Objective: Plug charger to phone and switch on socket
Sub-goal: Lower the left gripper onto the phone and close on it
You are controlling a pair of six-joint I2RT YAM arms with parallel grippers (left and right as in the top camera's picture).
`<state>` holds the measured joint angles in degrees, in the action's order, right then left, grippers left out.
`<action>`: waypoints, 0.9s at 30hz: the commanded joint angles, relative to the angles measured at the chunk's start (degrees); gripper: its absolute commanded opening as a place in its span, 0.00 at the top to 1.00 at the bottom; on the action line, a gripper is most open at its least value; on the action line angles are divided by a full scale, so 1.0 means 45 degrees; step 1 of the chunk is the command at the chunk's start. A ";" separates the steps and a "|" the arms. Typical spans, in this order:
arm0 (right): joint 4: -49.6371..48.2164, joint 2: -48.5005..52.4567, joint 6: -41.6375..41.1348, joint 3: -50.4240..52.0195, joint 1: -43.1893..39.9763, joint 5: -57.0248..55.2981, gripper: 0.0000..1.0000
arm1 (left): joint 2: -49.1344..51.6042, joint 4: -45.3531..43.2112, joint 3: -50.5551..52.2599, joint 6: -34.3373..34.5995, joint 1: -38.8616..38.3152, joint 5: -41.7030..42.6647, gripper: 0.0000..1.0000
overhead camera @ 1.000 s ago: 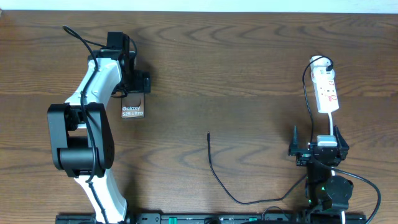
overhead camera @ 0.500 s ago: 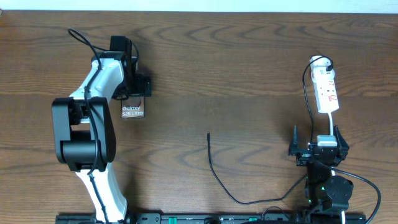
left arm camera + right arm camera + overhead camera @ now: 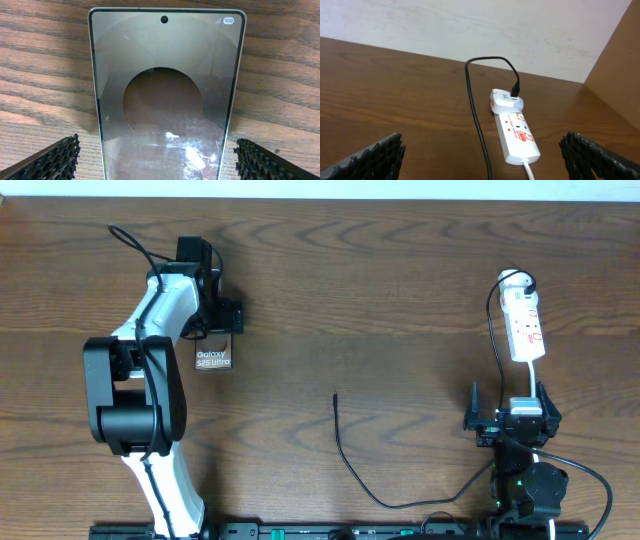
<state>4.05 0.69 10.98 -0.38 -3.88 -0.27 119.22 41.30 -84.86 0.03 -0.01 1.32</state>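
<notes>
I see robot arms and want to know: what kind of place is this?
Probably a robot lab or test bench: two robot arms mounted at a wooden table, with a phone, a power strip and a charger cable laid out.

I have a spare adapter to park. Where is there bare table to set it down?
Widest bare wood: centre top, between the phone and the socket, beyond the charger tip. Crowded: around the left arm over the phone, and the right arm near the socket.
</notes>
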 commanded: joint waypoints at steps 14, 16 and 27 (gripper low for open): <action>0.0058 -0.0068 -0.0141 0.0010 0.0131 -0.0151 0.01 | 0.0942 0.0000 0.0063 0.0049 0.0053 -0.0068 0.02; 0.0058 -0.0068 -0.0141 0.0010 0.0131 -0.0146 0.01 | 0.0942 0.0019 0.0063 0.0049 0.0053 -0.0068 0.02; 0.0058 -0.0068 -0.0141 0.0010 0.0131 -0.0151 0.01 | 0.0942 0.0423 0.0063 0.0049 0.0053 -0.0068 0.02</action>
<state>4.05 0.69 10.98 -0.40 -3.88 -0.27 121.10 42.09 -84.90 0.19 -0.01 1.80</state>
